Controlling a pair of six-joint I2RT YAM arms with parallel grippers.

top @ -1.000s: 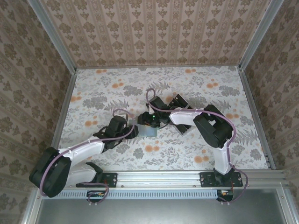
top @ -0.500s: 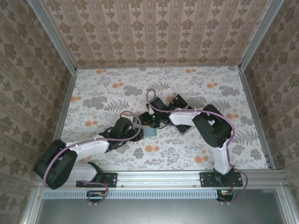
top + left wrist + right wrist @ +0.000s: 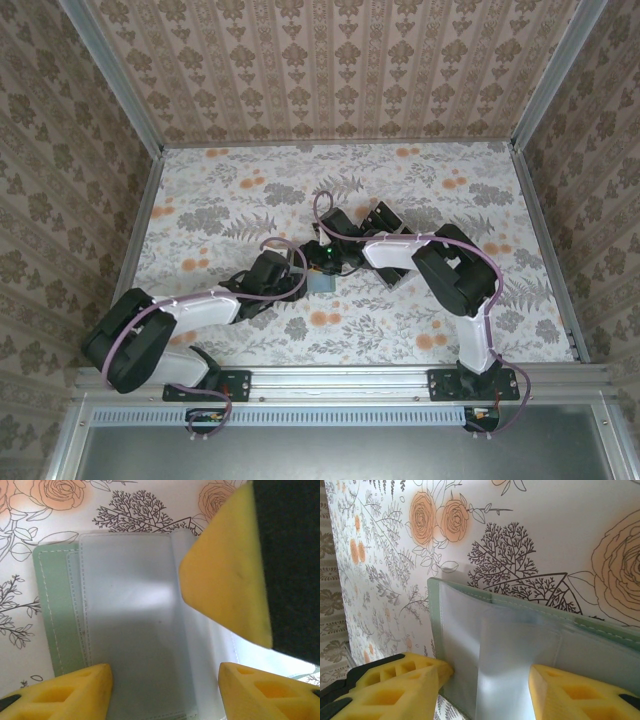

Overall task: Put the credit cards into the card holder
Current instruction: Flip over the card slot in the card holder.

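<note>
as it lies open, card holder (image 3: 135, 625) sits between left gripper (image 3: 165, 690) jaws

1. Your card holder (image 3: 130, 620): sage green outside with pale stitching, bluish-grey inside.
2. Your counter (image 3: 125, 495): white, with orange roses and dark line-drawn leaves.
3. Your left hand (image 3: 162, 690): yellow pads (image 3: 60, 690).

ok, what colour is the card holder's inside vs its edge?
Card holder: pale bluish-grey inside, with a sage-green stitched border. The left wrist view shows it best.
</note>
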